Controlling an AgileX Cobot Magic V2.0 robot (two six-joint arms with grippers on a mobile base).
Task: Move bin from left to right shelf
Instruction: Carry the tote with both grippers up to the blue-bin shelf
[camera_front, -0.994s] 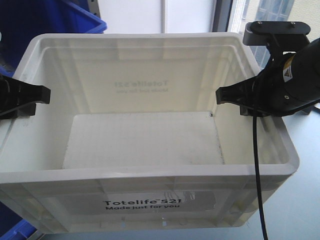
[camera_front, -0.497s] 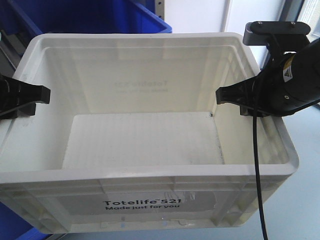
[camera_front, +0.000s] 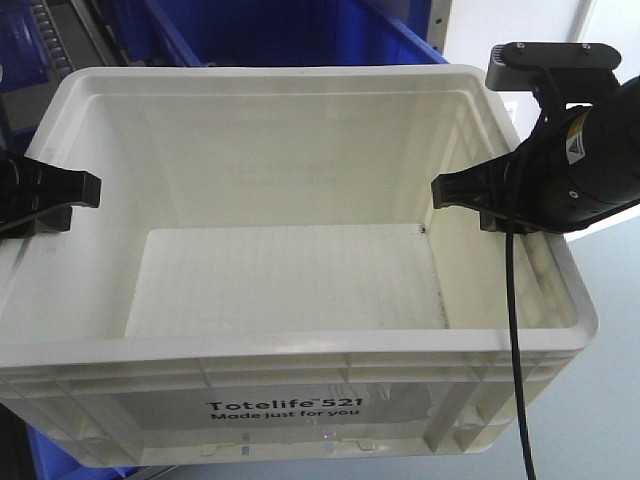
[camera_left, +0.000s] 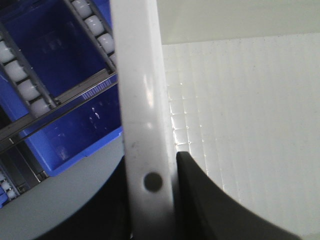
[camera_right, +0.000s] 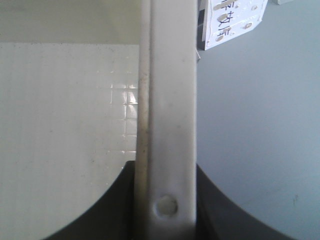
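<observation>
The white bin (camera_front: 300, 290) fills the front view, empty, with "Totelife 521" printed on its near wall. It hangs between my two arms. My left gripper (camera_front: 50, 200) is shut on the bin's left rim, one black finger inside the wall. In the left wrist view the rim (camera_left: 145, 100) runs between the left gripper's (camera_left: 150, 175) fingers. My right gripper (camera_front: 485, 205) is shut on the right rim. In the right wrist view the rim (camera_right: 167, 100) is pinched by the right gripper (camera_right: 167, 175).
Blue bins (camera_front: 300, 30) and a roller rack (camera_front: 60, 40) stand right behind the white bin. Another blue bin (camera_front: 50, 455) shows at the lower left. The left wrist view shows a blue bin (camera_left: 55, 75) under roller rails (camera_left: 20, 70). A white tag (camera_right: 235, 20) lies over grey floor.
The background has slid to the right: the blue bins behind now span most of the top and the bright window is gone. The bin and both grippers keep their places in the view.
</observation>
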